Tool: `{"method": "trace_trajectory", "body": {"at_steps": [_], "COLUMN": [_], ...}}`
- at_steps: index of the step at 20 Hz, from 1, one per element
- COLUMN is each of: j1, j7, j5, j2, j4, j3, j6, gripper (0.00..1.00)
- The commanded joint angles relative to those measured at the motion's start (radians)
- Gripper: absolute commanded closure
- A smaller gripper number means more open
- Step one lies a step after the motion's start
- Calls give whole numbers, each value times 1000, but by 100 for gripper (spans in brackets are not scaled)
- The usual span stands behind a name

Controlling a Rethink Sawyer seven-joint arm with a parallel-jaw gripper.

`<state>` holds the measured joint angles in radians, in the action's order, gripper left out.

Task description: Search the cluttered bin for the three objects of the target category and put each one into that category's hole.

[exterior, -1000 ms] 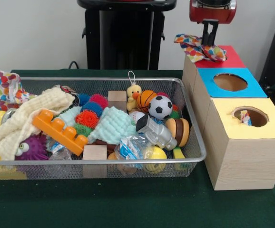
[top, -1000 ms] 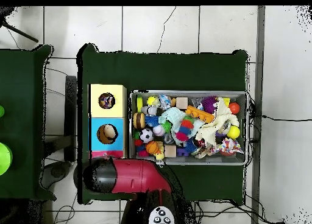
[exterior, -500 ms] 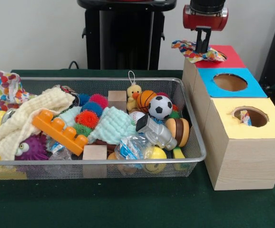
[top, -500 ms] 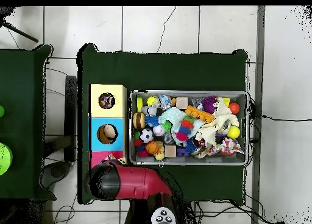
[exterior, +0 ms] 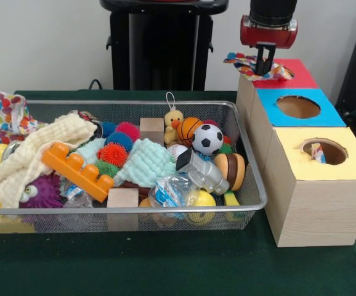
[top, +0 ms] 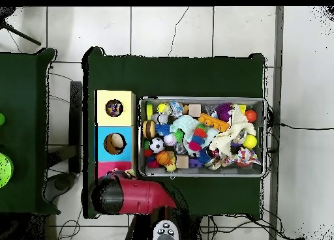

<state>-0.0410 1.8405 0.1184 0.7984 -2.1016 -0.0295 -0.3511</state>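
Front view: my gripper (exterior: 263, 61) hangs over the red-topped box (exterior: 295, 73), its dark fingers down on a polka-dot cloth (exterior: 254, 65) lying across that box's top; I cannot tell if they pinch the cloth or only touch it. Another polka-dot piece (exterior: 10, 116) drapes over the left end of the wire mesh bin (exterior: 252, 203). The yellow-surrounded hole (exterior: 324, 151) is in the nearest box, a printed scrap showing inside. The blue-surrounded hole (exterior: 298, 106) lies between. No readable writing on anything.

Overhead view: my red arm (top: 134, 195) covers the red box; gripper hidden beneath. The bin (top: 264, 137) sits just beside the row of boxes. Something small lies in the yellow hole (top: 114, 108), a brownish object in the blue hole (top: 115, 143).
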Motion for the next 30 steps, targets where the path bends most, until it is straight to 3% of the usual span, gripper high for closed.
{"method": "trace_trajectory", "body": {"at_steps": [1, 7, 14, 17, 21, 30], "j1": [-114, -171, -215, -206, -135, -103], "j7": [300, 331, 326, 289, 222, 177], "j5": [117, 219, 314, 322, 309, 271], "j2": [-193, -212, -243, -262, -310, -370], "j4": [117, 165, 178, 145, 83, 108], "j3": [19, -4, 5, 22, 94, 88], "j6": [5, -53, -38, 18, 121, 84], "gripper": [100, 100, 100, 100, 100, 100]}}
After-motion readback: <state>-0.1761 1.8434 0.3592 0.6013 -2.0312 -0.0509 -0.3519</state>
